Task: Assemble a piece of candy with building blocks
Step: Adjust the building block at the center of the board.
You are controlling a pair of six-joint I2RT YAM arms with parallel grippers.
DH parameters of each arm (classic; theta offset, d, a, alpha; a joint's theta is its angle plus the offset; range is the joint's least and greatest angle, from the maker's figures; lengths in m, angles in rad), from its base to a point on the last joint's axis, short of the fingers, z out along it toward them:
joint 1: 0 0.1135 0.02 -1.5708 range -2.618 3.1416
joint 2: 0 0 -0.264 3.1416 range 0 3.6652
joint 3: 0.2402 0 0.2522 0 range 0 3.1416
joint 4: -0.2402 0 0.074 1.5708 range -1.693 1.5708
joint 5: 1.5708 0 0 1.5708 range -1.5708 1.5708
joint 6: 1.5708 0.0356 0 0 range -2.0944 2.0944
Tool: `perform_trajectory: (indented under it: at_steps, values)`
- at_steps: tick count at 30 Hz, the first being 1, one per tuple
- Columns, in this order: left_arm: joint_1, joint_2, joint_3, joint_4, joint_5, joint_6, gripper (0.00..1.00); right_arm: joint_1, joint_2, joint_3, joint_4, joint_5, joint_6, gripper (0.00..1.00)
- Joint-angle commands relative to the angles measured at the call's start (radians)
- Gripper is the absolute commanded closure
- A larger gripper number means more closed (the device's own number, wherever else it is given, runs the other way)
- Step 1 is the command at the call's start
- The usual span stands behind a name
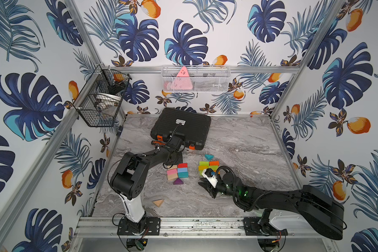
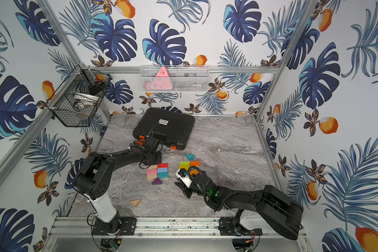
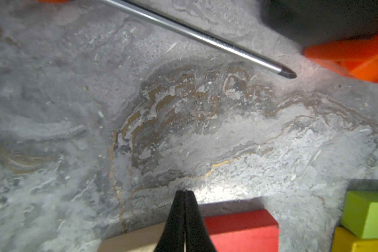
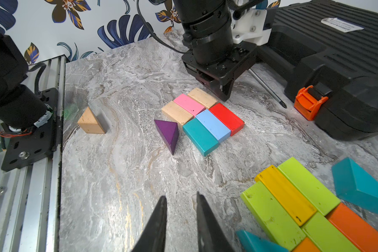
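Six building blocks lie side by side in a flat rectangle (image 1: 176, 171): two plain wood, pink, red (image 4: 226, 119), blue and teal. A purple wedge (image 4: 168, 133) lies at its near side, and a plain wooden wedge (image 1: 158, 203) lies alone nearer the front. My left gripper (image 4: 224, 96) is shut and empty, pointing down at the rectangle's far edge, over the seam between a plain brick and the red one (image 3: 242, 231). A second group of green, yellow and orange bricks (image 4: 292, 200) lies to the right, with teal wedges (image 4: 358, 185) beside it. My right gripper (image 4: 180, 197) is slightly open over bare table, holding nothing.
A black tool case (image 1: 181, 127) with orange latches (image 4: 308, 102) lies behind the blocks. A screwdriver shaft (image 3: 205, 39) rests on the table between the case and my left gripper. Wire baskets (image 1: 195, 78) hang on the back and left walls.
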Motion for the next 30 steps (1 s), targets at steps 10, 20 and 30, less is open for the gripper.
perform_trajectory:
  at_steps: [10,20,30]
  values:
    - [0.000,0.006,0.006,-0.022,-0.016,0.003,0.93,-0.002,0.005,0.005,0.028,-0.014,0.006,0.74]
    - [0.000,-0.010,-0.028,-0.010,-0.013,0.000,0.93,-0.003,0.008,0.004,0.032,-0.015,0.007,0.74]
    - [0.000,-0.017,-0.010,-0.001,-0.019,-0.006,0.87,-0.005,0.010,0.001,0.032,-0.012,0.011,0.73]
